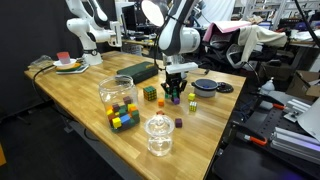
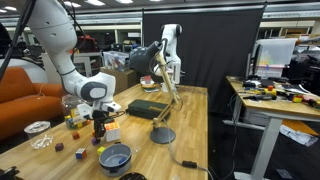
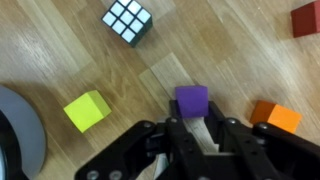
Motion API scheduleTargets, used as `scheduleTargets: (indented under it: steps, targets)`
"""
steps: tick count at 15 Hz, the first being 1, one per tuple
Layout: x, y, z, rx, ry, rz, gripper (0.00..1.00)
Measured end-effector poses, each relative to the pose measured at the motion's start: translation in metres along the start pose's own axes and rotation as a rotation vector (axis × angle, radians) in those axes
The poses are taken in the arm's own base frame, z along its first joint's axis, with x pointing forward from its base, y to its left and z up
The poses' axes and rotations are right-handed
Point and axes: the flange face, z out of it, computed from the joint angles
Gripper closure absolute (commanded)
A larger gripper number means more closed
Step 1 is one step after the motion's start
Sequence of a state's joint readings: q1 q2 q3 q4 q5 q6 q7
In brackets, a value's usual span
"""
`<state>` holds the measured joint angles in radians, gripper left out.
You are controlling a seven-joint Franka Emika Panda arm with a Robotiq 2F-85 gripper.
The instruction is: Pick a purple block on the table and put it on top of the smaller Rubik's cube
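In the wrist view my gripper (image 3: pixel 192 128) is shut on the purple block (image 3: pixel 192 100), a tiny plain cube sitting between the fingertips at table level. A Rubik's cube (image 3: pixel 128 20) with black edges and white stickers lies further ahead on the wood; I cannot tell which cube it is. In an exterior view the gripper (image 1: pixel 174 96) is low over the table, and a dark Rubik's cube with yellow stickers (image 1: pixel 150 93) stands just beside it. The gripper also shows in the other exterior view (image 2: pixel 99 126). A second purple block (image 1: pixel 179 124) lies near the front.
A yellow block (image 3: pixel 86 110), an orange block (image 3: pixel 275 117) and a red block (image 3: pixel 306 18) lie around the gripper. A grey-blue bowl (image 1: pixel 205 86), a black disc (image 1: pixel 225 88), a black box (image 1: pixel 140 72), a jar of blocks (image 1: pixel 118 100) and a lidded glass jar (image 1: pixel 158 135) stand on the table.
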<state>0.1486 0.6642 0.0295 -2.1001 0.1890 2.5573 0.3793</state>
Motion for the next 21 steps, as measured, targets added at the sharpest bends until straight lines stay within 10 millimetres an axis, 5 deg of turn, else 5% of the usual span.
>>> scheduleTargets:
  steps: [9,16,21]
  targets:
    - [-0.002,-0.012,-0.046,0.03,0.063,-0.023,0.94]
    - [-0.018,-0.049,-0.112,0.037,0.187,-0.127,0.94]
    - [-0.024,-0.072,-0.133,0.044,0.235,-0.188,0.94]
